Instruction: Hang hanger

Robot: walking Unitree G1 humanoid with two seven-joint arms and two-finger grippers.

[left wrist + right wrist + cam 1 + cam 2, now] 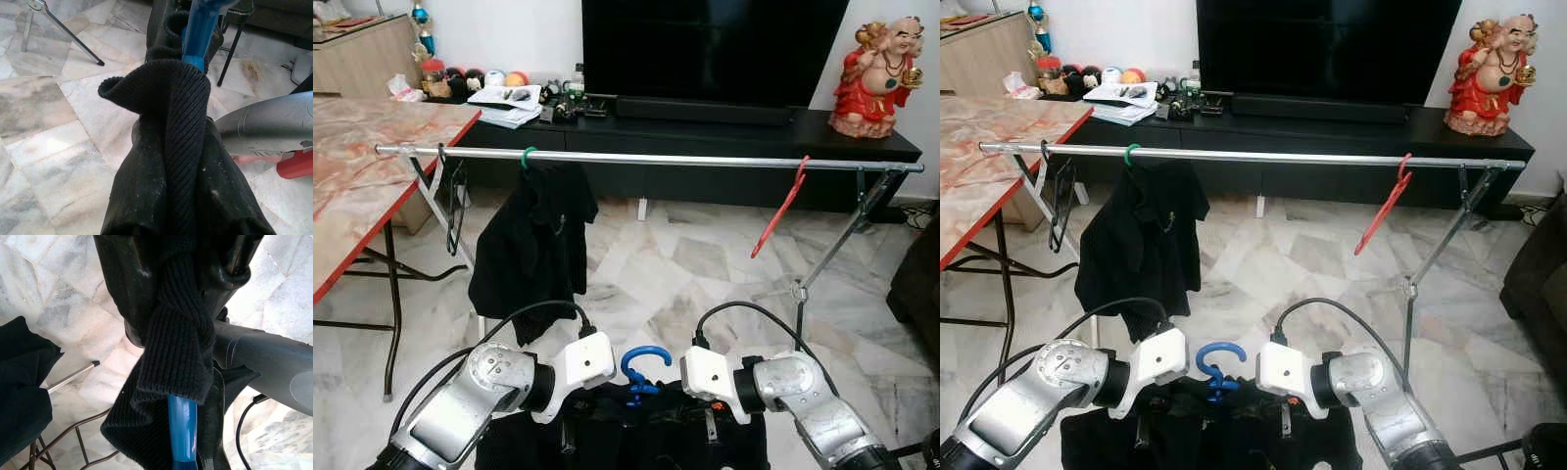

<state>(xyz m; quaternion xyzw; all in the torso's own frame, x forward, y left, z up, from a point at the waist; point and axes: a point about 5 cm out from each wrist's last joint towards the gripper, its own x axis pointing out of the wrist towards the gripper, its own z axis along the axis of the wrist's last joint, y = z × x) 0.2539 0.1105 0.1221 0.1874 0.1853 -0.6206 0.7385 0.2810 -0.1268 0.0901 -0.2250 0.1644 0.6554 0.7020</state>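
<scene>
Rail (685, 160) carries a green-hooked hanger with black shirt (534, 245), a red hanger (781, 209) and a black hanger (455, 201). Blue hanger (641, 372) with a black garment (636, 431) sits low between both grippers, hook up, long axis running left-right. Left gripper (166, 132) and right gripper (181, 293) each hold the knit cloth between their fingers; finger gap cannot be told.

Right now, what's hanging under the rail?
Under the rail: a black shirt on a green hanger, an empty red hanger, and a black hanger near the left end. The shirt covers the green hanger's shoulders.
</scene>
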